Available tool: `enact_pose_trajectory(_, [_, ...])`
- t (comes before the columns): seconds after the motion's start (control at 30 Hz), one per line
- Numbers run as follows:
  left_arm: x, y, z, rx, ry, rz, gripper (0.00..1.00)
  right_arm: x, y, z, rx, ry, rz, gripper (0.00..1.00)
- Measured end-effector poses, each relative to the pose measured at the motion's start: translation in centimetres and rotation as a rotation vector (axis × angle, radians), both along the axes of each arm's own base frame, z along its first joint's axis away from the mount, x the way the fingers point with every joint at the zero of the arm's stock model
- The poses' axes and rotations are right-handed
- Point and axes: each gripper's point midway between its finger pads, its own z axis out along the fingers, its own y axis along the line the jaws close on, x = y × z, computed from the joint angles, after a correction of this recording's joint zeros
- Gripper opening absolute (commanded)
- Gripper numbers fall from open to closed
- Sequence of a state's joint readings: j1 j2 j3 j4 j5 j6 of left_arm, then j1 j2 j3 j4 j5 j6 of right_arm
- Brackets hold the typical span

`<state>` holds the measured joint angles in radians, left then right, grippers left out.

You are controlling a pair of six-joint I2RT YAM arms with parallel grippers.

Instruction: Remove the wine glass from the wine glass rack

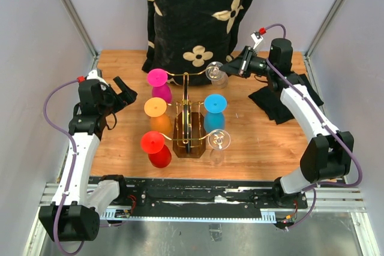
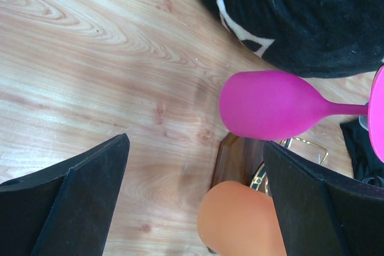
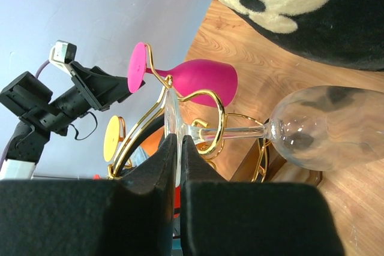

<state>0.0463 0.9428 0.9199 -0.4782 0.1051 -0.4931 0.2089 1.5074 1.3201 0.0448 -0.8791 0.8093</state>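
1. The right jaws are pressed together on the thin clear foot of the wine glass (image 3: 324, 127), which they pinch edge-on.
2. From these jaws the stem runs sideways, to the right, through a curled gold arm of the wine glass rack (image 3: 211, 97). The bowl lies beyond the curl, so the glass still hangs on the rack.
3. Ahead of the right jaws and off to one side, past the gold wire, hangs a magenta glass (image 3: 207, 82).
4. The left jaws are spread wide and grip nothing; mostly bare worktop (image 2: 90, 58) shows between them.
5. Ahead of the left jaws is the magenta bowl. An orange glass (image 2: 240, 220) sits just inside one finger, and the rack's dark base shows between the two bowls.
6. Farther ahead of both pairs of jaws lies a black floral cloth (image 3: 312, 10).
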Motion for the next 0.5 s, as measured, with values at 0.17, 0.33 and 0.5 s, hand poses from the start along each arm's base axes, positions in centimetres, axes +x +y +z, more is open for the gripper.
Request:
enact_pose_trajectory(0.17, [-0.1,0.0,0.0,-0.001,0.001,0.000,1.00,0.2,0.1,0.8,0.009,-0.009,0.000,0.01])
enact_pose_trajectory(0.33, [-0.1,0.0,0.0,-0.001,0.001,-0.001,1.00,1.0,0.4,1.4,0.018,-0.022,0.001,0.01])
enact_pose_trajectory(0.5, [-0.1,0.0,0.0,0.000,0.001,-0.001,1.00,2.2,1.6,0.7,0.015,0.002,0.024,0.01])
